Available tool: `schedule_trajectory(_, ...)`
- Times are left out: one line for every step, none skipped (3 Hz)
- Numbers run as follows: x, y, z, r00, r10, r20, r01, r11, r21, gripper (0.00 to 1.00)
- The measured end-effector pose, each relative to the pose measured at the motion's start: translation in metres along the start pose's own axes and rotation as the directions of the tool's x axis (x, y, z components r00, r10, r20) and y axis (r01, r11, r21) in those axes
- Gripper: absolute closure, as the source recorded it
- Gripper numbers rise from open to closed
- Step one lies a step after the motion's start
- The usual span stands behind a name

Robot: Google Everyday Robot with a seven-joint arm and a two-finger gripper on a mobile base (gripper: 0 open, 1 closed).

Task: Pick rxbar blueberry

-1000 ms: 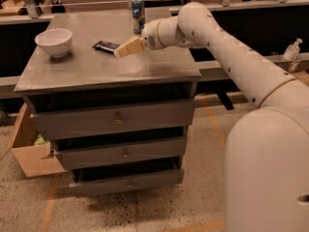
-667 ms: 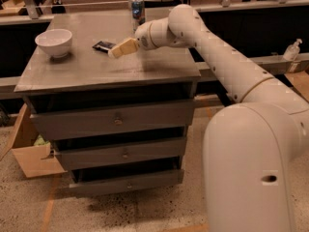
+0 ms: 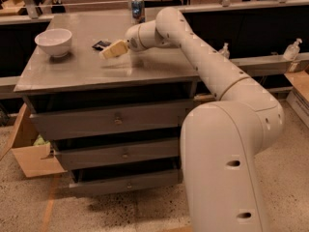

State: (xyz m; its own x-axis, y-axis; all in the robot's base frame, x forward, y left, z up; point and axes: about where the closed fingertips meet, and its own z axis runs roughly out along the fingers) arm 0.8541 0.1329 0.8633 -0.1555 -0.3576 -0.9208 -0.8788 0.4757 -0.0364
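The pincer (image 3: 105, 53) hangs beside rxbar blueberry (image 3: 100, 45)

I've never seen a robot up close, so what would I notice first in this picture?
The big white robot arm fills the right side and stretches over a grey drawer cabinet. Its tan gripper hangs low over the cabinet top, close beside the small dark rxbar blueberry. A white bowl sits at the left, and a blue-and-silver can stands at the back edge.

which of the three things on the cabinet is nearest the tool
The dark snack bar, right beside the tool over the cabinet; bowl and can sit farther.
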Motion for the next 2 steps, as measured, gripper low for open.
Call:
schedule_trajectory(0.011, -0.003, 0.019, 1.000, 0.023, -0.016, -0.023, 0.9997, -0.012, 0.07)
schedule_trajectory(0.018, -0.009, 0.032, 0.999, 0.038, -0.033, -0.038, 0.9992, -0.013, 0.14)
